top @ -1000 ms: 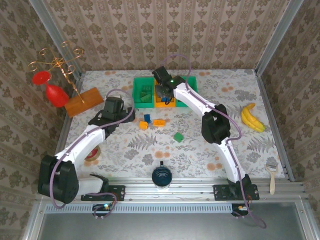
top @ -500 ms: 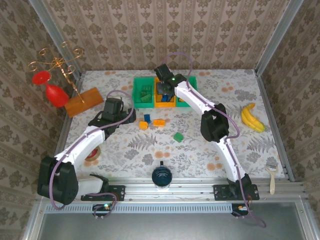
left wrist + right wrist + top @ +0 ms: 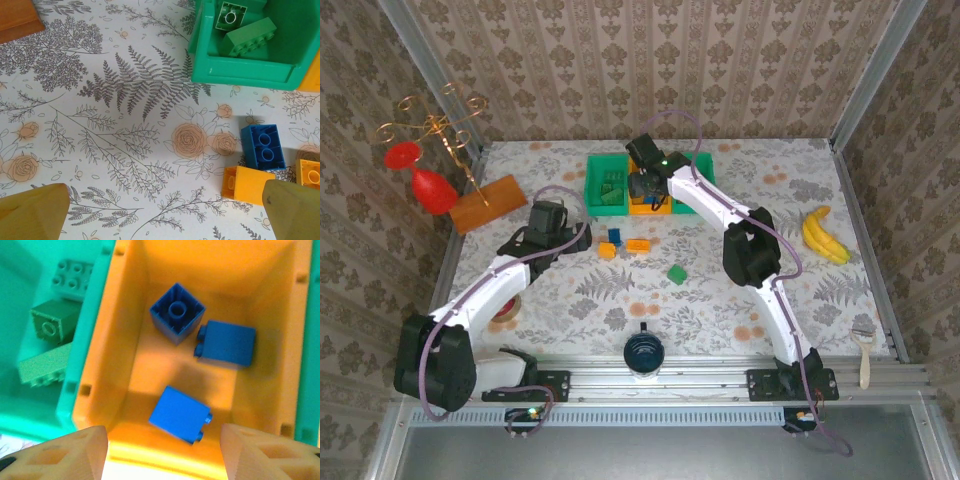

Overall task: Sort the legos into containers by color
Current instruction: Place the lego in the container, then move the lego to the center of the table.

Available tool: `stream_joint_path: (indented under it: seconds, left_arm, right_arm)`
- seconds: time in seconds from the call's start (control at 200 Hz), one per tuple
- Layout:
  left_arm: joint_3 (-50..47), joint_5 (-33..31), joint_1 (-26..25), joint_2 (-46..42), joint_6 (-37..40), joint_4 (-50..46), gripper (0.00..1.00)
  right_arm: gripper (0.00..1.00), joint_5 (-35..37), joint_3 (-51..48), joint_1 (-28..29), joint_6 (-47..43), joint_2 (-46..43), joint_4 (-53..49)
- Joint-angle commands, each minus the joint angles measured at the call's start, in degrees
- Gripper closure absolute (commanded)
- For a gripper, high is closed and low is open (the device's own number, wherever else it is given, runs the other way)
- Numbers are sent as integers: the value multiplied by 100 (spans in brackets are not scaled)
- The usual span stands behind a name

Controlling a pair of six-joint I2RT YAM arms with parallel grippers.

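RIGHT CLAW OVER THE ORANGE BIN: The right claw (image 3: 646, 186) hangs above the orange bin (image 3: 650, 208), the middle of three joined bins at the far edge of the counter (image 3: 710, 320). Its fingers (image 3: 65, 455) stand partly spread with nothing between them. Three blue bricks (image 3: 177, 313) lie apart from one another on the bin's floor, one showing its hollow side and the other two tipped with their studs pointing sideways.

The left green bin (image 3: 605, 190), touching the orange one, holds several green bricks (image 3: 248, 36). The right green bin (image 3: 698, 168) sits partly under the right arm, and its contents cannot be made out.

The left claw (image 3: 162, 215) hovers over the counter just on the near side of the left green bin, its fingers wide and empty. Below it, a loose blue brick (image 3: 263, 146) lies close to two orange bricks (image 3: 247, 185), the second of them partly behind the claw's right fingertip.

A lone green brick (image 3: 677, 273) lies near the middle of the counter, well apart from that cluster and from the bins. A banana (image 3: 823, 237) rests by the right edge. A wooden block (image 3: 488, 203) lies toward the far-left corner.
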Motion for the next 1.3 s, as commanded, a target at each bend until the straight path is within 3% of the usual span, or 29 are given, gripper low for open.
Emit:
stream_joint_path:
  seconds: [0.0, 0.24, 0.465, 0.79, 1.295]
  left_arm:
    - [-103, 11, 32, -180, -162, 7, 0]
    - [-262, -228, 31, -350, -342, 48, 0]
    - [-549, -371, 49, -560, -667, 268, 0]
    - [-652, -388, 118, -607, -838, 261, 0]
    - [-806, -345, 268, -673, -1022, 300, 0]
  right_arm:
    - [36, -230, -423, 154, 265, -681, -51]
    - [35, -433, -1652, 555, 347, -1412, 326]
    - [33, -750, -1976, 1004, -26, -1461, 304]
    - [33, -419, -1177, 1487, -631, -755, -424]
    - [30, -436, 261, 1607, -1171, 376, -1120]
